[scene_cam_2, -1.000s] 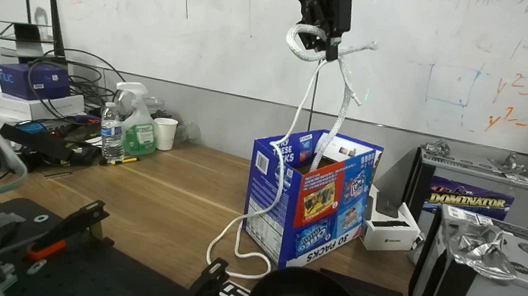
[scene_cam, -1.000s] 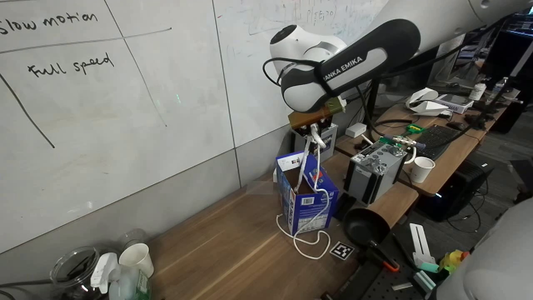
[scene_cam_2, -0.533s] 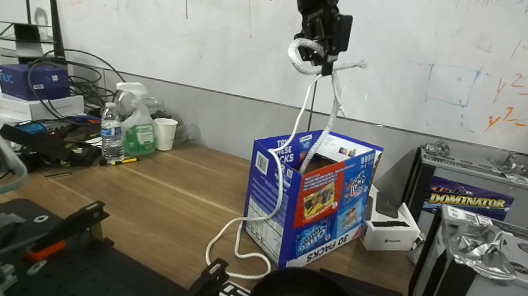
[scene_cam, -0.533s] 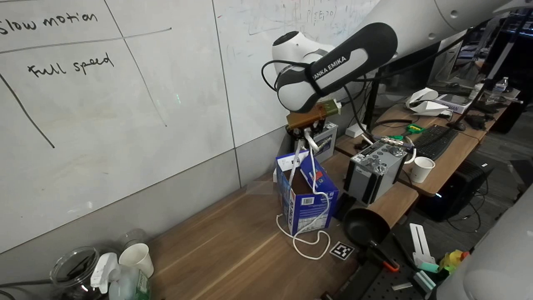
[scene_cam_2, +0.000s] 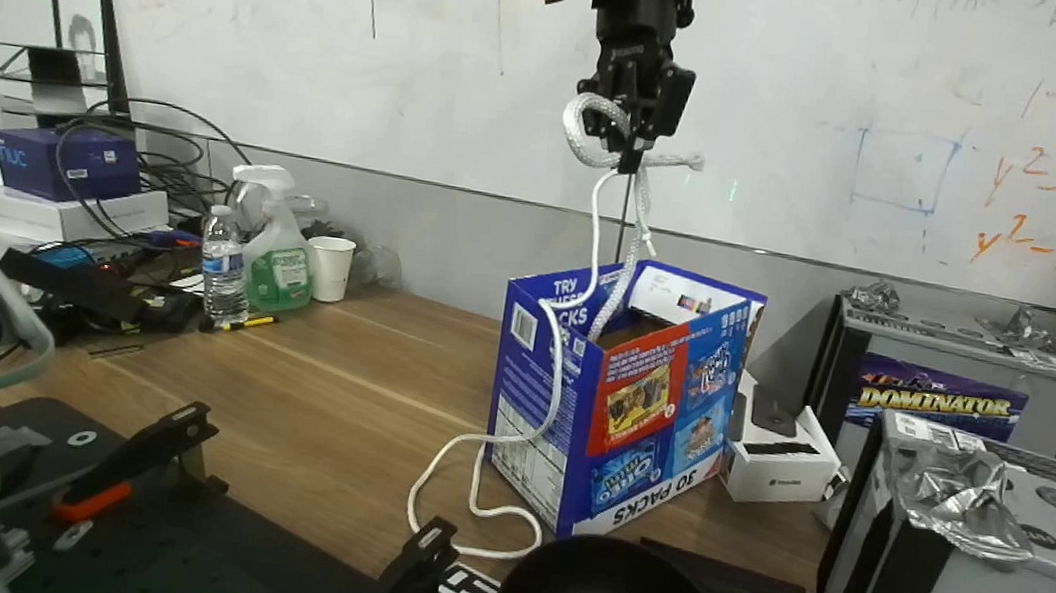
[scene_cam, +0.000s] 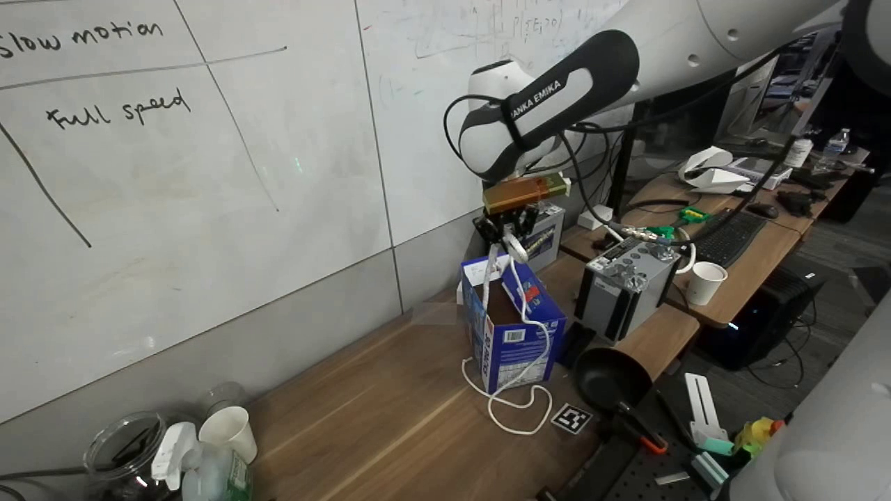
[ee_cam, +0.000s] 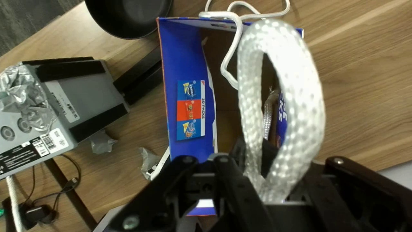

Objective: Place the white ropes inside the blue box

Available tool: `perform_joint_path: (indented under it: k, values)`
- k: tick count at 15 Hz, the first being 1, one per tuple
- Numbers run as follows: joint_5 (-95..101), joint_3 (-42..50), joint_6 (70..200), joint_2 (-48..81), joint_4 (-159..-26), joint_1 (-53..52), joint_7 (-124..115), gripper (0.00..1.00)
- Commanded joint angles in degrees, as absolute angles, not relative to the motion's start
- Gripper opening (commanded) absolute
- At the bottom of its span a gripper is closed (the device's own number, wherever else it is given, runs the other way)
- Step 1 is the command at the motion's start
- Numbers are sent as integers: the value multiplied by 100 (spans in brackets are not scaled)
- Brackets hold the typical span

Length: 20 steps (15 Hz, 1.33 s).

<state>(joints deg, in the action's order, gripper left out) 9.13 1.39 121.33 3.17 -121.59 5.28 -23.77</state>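
Note:
The blue box (scene_cam_2: 528,377) stands upright and open-topped on the wooden table in both exterior views, and its flap shows in the wrist view (ee_cam: 185,58). My gripper (scene_cam_2: 634,156) is above the box opening, pointing down, shut on the white ropes (scene_cam_2: 572,127). A thick loop of rope stands out beside the fingers and shows large in the wrist view (ee_cam: 305,106). One thick strand hangs down into the box. A thin strand drapes over the box's rim, down its outside, and lies in loops on the table. The strand ends inside the box are hidden.
A black pan (scene_cam: 612,379) and a marker tag (scene_cam: 572,419) lie close to the box. Grey metal-cased units (scene_cam_2: 1006,587) and a small white box (scene_cam_2: 780,474) stand beside it. A whiteboard wall (scene_cam: 278,174) rises behind. A spray bottle (scene_cam_2: 281,256) and paper cup (scene_cam_2: 330,269) stand farther along.
My gripper has moved down toward the box opening with the ropes held. The thick hanging strand has shifted sideways in the opening. The box has not moved.

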Motion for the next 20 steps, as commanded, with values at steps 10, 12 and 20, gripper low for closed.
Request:
perform_joint_path:
  k: [10,12,20]
  values:
    - [492,295,11868,347,-12019,439,-1894,88]
    - [470,265,11651,274,-12069,401,-1906,99]
    - [-8,-16,10718,-574,-12869,37,-1706,100]
